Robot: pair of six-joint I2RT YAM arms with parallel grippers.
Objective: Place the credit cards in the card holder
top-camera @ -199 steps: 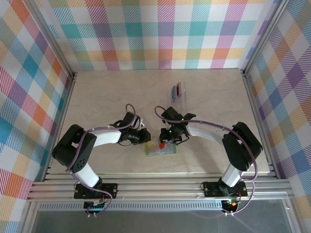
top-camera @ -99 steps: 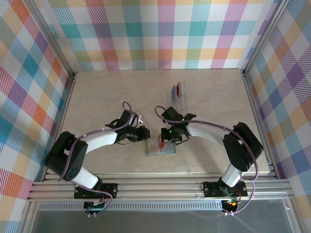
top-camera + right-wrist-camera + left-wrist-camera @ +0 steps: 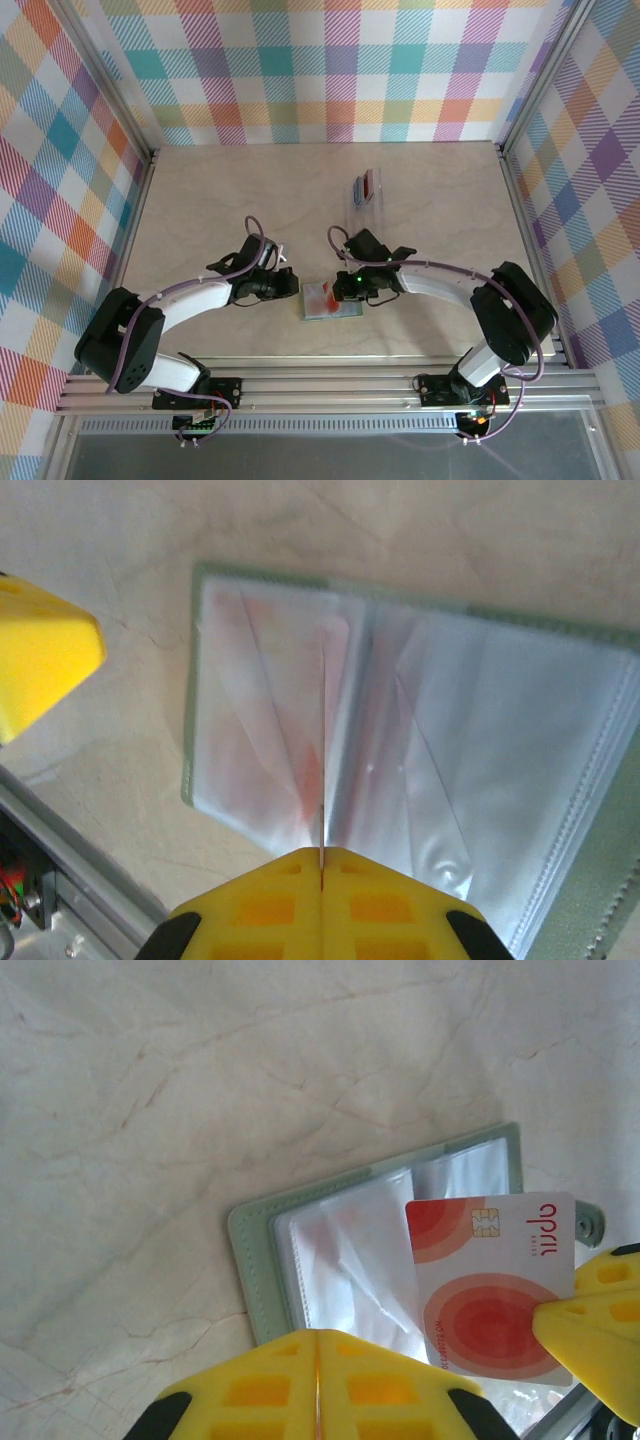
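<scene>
Right gripper [image 3: 322,854] clenched on pale red-marked credit card [image 3: 480,1280], left gripper [image 3: 318,1336] closed, card holder [image 3: 245,1260] open below

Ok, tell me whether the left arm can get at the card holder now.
Probably yes: the left gripper, shut, hangs right beside the open card holder, nothing standing between them.

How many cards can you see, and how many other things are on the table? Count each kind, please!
Cards: 3 (pale card, red card, blue card)
Green card holder: 1
Clear rack: 1
Total: 5
</scene>
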